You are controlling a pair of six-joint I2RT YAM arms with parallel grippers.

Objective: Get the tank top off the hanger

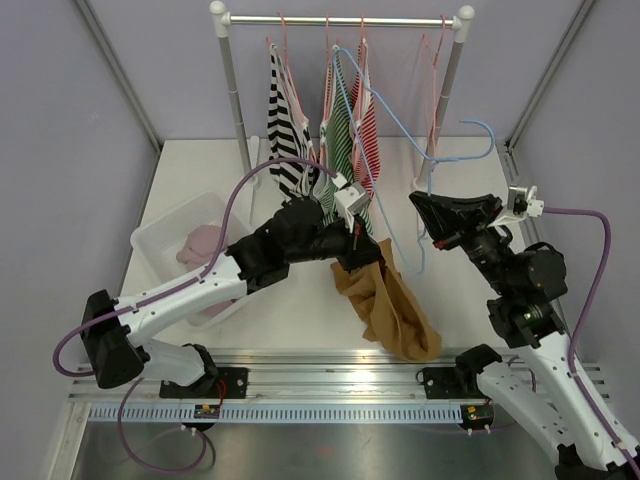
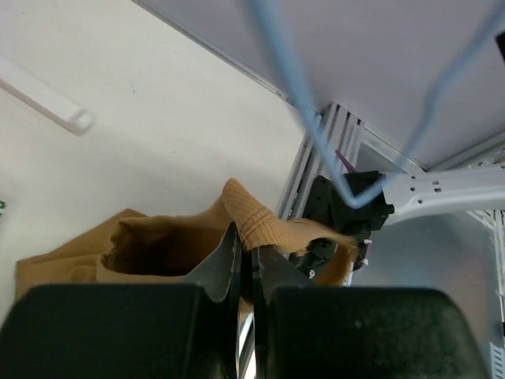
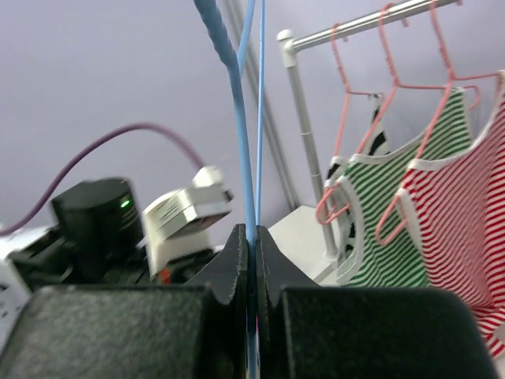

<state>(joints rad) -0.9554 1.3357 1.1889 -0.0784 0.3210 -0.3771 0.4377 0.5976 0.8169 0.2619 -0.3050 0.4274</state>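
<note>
tank top (image 1: 390, 310): tan ribbed knit. The upper end is lifted and the rest is heaped on the surface (image 1: 285, 320) by the near edge, just right of centre.
left pincer (image 2: 251, 251): clamped on a ribbed strap or hem of the tank top. Its wrist view shows cloth bulging out above the tips, so I read the bite as solid.
hanger (image 3: 235, 118): blue wire, held in the air above the right half of the surface, off the rack.
right pincer (image 3: 251, 235): closed tight on the hanger wire, with one run of wire passing between the tips.
cloth vs hanger: in the left wrist view the wire crosses above the cloth and stands apart from it. From overhead the lower wire runs just beside the raised strap. I can't tell whether a strap is looped on it.
step in hand: separating the two, and I judge it nearly done.
how I'd run it: pin the hanger steady on the right. Draw the strap down and toward the near edge along the hanger's arm, not across it. Stop if the wire flexes, since that would mean a snag.
risks: swinging the hanger back into the striped tops on the rack (image 1: 340, 20) at the far edge.
bin (image 1: 150, 240): at the left edge with a pink garment in it, probably the drop spot.
</note>
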